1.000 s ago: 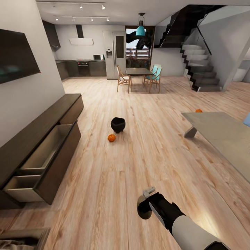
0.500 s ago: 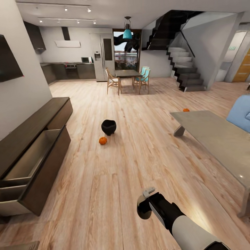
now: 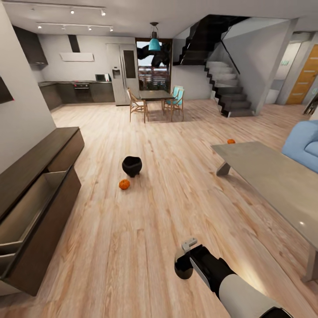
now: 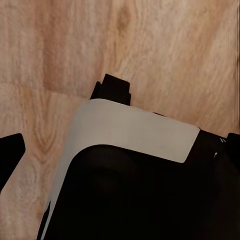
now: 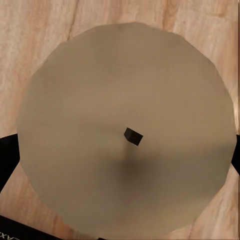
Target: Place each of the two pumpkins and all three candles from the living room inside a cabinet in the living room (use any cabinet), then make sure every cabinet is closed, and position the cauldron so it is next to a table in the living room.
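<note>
The right tool (image 3: 183,264) is clamped around a candle (image 5: 127,135), its round cream top and wick nub facing the wrist camera. I cannot tell how the left tool stands. The cabinet (image 3: 39,194), a drawer pulled open, lies well off to that tool's left; a pumpkin (image 3: 124,184) and the cauldron (image 3: 131,165) sit on the floor far ahead. I'd judge this a carrying step: next, swing left and lower the candle into the drawer.
</note>
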Robot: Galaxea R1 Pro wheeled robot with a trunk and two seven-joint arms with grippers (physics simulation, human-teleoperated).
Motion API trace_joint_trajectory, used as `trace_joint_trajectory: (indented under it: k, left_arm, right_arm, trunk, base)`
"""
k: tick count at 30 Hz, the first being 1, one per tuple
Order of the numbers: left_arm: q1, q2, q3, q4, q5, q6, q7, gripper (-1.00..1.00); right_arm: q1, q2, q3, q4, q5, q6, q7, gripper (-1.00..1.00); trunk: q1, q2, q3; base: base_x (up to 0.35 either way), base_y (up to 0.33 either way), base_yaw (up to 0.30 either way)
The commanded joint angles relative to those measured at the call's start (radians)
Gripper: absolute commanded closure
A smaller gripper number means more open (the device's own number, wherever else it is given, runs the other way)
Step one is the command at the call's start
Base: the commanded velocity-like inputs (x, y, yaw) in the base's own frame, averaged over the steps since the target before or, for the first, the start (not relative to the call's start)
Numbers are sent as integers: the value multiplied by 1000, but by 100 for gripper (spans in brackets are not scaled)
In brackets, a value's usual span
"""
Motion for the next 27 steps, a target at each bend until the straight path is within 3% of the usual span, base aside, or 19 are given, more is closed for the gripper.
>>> trace_joint_trajectory:
  k: [1, 27]
  left_arm:
    - [0, 0, 0, 0, 0, 0, 0, -100]
    - [0, 0, 0, 0, 0, 0, 0, -100]
  right_arm:
    - [0, 0, 0, 0, -1, -1, 0, 100]
    - [0, 0, 0, 0, -1, 0, -3, 100]
  trunk:
    - [0, 0, 0]
    - [0, 0, -31]
  base:
    - [333, 0, -1]
    - [334, 0, 0]
